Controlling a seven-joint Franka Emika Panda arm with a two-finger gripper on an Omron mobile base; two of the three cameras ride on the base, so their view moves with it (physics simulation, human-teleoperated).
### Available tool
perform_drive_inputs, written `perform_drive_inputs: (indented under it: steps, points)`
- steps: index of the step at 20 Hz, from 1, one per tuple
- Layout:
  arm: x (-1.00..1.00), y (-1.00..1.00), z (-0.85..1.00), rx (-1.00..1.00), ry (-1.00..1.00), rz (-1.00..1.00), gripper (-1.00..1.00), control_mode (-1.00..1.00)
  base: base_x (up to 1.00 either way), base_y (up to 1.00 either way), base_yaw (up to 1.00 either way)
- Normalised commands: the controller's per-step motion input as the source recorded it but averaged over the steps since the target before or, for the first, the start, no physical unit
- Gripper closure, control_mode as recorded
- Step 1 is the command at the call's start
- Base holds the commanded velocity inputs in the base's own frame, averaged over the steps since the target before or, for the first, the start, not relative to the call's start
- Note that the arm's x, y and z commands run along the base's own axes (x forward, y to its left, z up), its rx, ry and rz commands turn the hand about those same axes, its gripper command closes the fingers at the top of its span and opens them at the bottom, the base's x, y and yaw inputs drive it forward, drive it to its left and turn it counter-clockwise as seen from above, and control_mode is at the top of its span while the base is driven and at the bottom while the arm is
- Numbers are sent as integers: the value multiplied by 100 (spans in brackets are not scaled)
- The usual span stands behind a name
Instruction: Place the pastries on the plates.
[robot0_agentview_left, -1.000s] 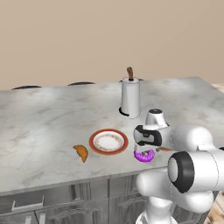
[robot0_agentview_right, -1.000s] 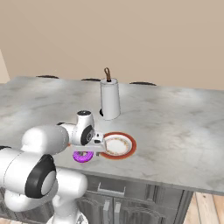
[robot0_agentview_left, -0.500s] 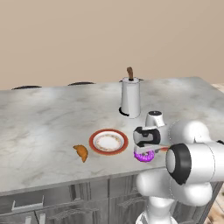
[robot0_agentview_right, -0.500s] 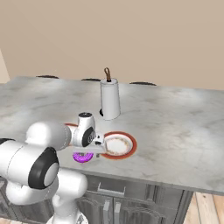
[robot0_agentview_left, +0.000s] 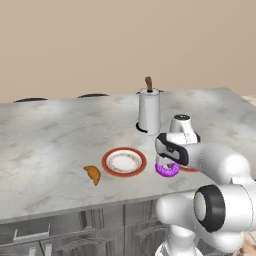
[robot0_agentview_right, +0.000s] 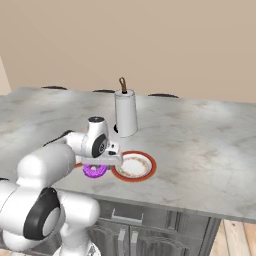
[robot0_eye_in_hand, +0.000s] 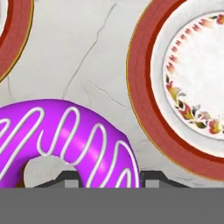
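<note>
Your gripper (robot0_eye_in_hand: 109, 177) is hovering right over the donut (robot0_eye_in_hand: 65, 140) beside a plate (robot0_eye_in_hand: 148, 109); fingers straddling its ring, can't tell if grasping.

My arm (robot0_agentview_left: 220, 165) was glossy white, built of rounded, bulbous links with dark grey discs capping the joints; my hand (robot0_agentview_right: 97, 145) was white with a black band and a round dark cap

A grey marble counter (robot0_agentview_left: 50, 135) is seen carrying a croissant (robot0_agentview_left: 92, 173), two red-rimmed plates (robot0_agentview_left: 124, 162), a purple donut (robot0_agentview_left: 167, 170) and a white paper towel roll.
</note>
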Motion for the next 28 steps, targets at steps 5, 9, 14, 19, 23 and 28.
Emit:
perform_drive_inputs:
  steps: [5,9,14,19,23,28]
  points:
    - [40,-42,43,0,0,-5,100,-100,0,0,0]
    - [67,-67,4,0,0,-8,100,-100,0,0,0]
    - [72,-65,10,1,1,-5,100,-100,0,0,0]
    - [23,-33,-8,0,0,-4,100,-100,0,0,0]
    - [0,-1,-22,0,0,-1,100,-100,0,0,0]
    - [0,-7,-22,0,0,0,100,-100,0,0,0]
